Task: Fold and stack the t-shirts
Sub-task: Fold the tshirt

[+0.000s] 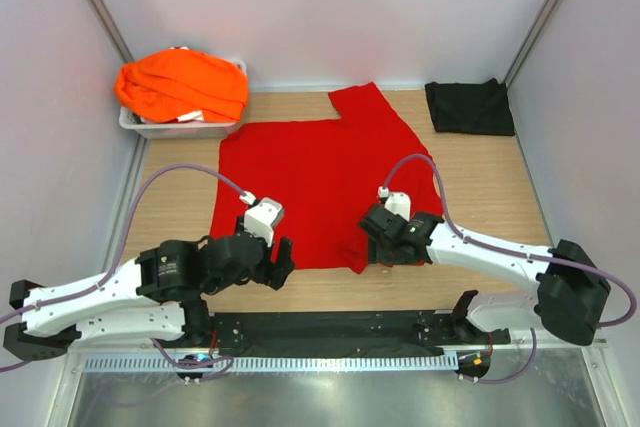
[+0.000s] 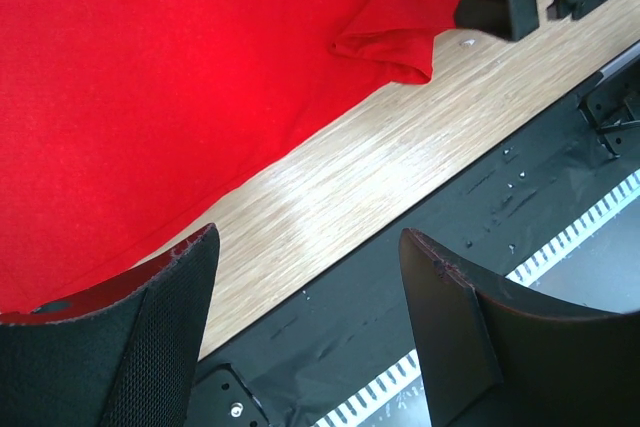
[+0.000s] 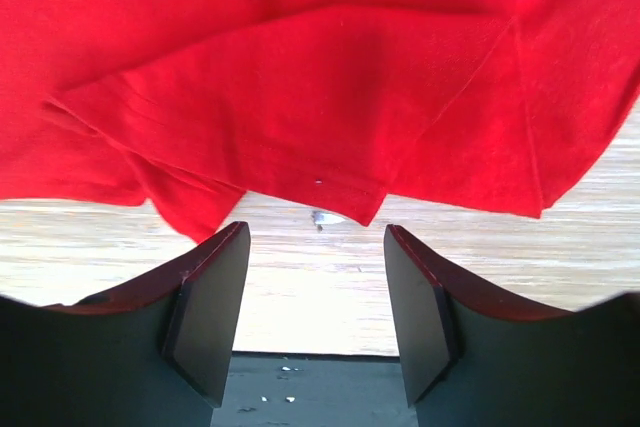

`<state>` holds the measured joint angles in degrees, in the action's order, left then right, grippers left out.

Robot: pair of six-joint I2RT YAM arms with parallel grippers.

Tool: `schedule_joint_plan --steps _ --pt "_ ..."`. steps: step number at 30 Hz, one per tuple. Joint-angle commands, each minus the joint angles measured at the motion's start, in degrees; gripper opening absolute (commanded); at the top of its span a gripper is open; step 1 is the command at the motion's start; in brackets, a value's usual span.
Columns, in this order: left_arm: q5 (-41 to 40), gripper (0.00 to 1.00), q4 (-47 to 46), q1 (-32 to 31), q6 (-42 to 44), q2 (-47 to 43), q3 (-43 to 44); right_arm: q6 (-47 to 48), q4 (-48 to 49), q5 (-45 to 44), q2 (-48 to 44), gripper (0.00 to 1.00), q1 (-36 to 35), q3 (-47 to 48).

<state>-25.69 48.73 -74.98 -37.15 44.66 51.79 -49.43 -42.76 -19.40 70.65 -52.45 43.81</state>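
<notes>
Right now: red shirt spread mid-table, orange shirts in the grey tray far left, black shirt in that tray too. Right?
No. The black shirt lies on the table, far right, not in the tray. Top external shows it. The red shirt and orange shirts are as stated.

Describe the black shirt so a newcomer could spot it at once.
On the wooden table, look to the far right corner. The black t-shirt lies there in a compact bundle, the only dark cloth: the red t-shirt is spread mid-table, the orange t-shirts heaped in the grey tray far left.
</notes>
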Motion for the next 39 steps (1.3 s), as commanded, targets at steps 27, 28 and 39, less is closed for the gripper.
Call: schedule_joint_plan --steps 27,28,39 --pt "-3.05 0.74 0.05 0.01 -1.18 -0.1 -0.11 4.52 6.37 -1.26 13.11 0.36 -0.82 1.9" --pt "-3.05 0.74 -0.04 0.01 -1.26 -0.1 -0.11 4.52 6.55 -1.08 13.19 0.32 -0.82 1.72" --pt "-3.31 0.74 0.05 0.01 -1.35 0.07 -0.2 4.69 8.13 -0.2 13.46 0.01 -0.82 0.14"
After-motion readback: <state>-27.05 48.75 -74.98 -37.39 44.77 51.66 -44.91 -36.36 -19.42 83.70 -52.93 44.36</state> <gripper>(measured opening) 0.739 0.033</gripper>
